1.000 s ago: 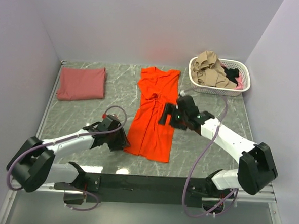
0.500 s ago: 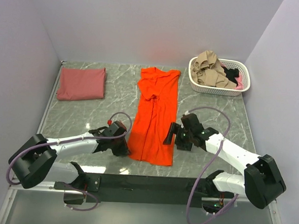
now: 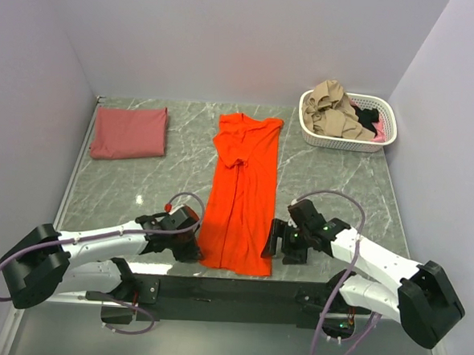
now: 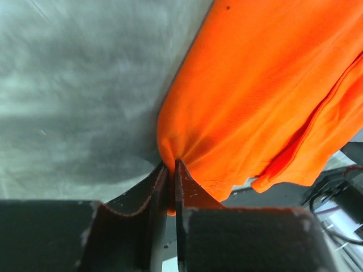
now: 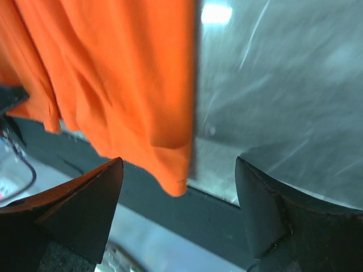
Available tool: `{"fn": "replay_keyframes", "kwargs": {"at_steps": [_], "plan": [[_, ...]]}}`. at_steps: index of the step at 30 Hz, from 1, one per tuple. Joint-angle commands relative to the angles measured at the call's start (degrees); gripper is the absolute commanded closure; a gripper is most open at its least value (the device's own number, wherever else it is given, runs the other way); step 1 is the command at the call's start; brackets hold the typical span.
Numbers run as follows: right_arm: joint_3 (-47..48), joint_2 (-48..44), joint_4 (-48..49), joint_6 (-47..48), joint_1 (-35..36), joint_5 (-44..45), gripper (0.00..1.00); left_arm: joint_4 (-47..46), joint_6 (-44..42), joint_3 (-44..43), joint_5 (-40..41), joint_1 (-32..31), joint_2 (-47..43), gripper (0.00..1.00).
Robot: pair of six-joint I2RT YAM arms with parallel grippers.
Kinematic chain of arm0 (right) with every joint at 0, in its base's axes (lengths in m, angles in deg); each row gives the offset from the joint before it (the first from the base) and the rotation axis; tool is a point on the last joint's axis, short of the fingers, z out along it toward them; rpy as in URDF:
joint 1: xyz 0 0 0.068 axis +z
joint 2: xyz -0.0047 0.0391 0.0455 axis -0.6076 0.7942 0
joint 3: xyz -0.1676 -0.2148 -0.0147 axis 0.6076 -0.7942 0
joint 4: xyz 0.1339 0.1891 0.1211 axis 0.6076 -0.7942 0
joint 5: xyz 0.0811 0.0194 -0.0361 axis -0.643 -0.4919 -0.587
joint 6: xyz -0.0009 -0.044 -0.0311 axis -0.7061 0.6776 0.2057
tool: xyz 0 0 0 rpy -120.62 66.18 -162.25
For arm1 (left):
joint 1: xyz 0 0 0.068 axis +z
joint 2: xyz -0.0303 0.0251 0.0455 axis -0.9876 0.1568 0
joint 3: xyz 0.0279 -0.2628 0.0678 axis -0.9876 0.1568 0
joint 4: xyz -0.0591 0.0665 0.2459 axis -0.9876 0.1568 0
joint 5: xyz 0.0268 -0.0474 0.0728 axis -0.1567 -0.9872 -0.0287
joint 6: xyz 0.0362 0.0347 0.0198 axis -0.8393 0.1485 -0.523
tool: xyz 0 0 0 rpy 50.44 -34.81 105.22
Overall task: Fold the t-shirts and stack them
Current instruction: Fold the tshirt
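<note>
Marble bench (image 3: 334, 175): orange-red t-shirt (image 3: 239, 202) lengthwise at centre, brick-red t-shirt (image 3: 129, 132) folded at 10 o'clock, overhead only. Wrist views: left fingers (image 4: 148, 195) clamped on hem corner; right fingers (image 5: 85, 209) wide apart, empty, facing opposite corner.

The top view looks down from above and behind the arm bases (image 3: 134, 288) across the tabletop (image 3: 334, 175). The wrist views sit close behind the left end effector (image 4: 171, 167) and right end effector (image 5: 177, 170), all sharing the near hem of the orange-red t-shirt (image 3: 239, 202)
</note>
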Motion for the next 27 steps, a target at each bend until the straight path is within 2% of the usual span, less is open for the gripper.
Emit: {"fn": "replay_keyframes", "kwargs": {"at_steps": [1, 4, 12, 15, 16, 18, 22, 27], "plan": [[-0.7, -2.7, -3.1, -1.3, 2.3, -3.7, 0.15, 4.0, 3.1, -0.5, 1.6, -2.7, 0.2, 0.86], [-2.2, -3.1, -1.4, -3.2, 3.9, -6.0, 0.18, 2.6, 3.7, 0.2, 1.1, -3.1, 0.4, 0.87], [-4.8, -2.9, 1.0, -5.9, 6.0, -5.1, 0.28, 1.6, 4.6, 1.7, 1.0, -3.7, -0.8, 0.87], [-4.7, -1.5, 3.0, -5.9, 6.1, -5.1, 0.39, 2.1, 4.8, 1.7, 1.5, -3.9, -1.3, 0.87], [-4.6, -0.9, 3.8, -6.0, 6.3, -5.6, 0.50, 2.5, 4.7, 1.4, 1.6, -4.0, -1.5, 0.87], [-4.3, 0.0, 4.6, -6.0, 6.7, -6.2, 0.58, 2.5, 4.6, 1.2, 1.7, -4.0, -1.8, 0.87], [-2.4, 0.4, 5.6, -4.7, 7.8, -5.1, 1.00, 0.9, 3.9, 0.8, 1.1, -4.1, -1.8, 0.87], [3.0, 0.5, 4.0, -2.0, 7.8, -1.7, 1.00, 2.4, 1.1, -2.9, 2.4, -4.0, -0.5, 0.88]]}}
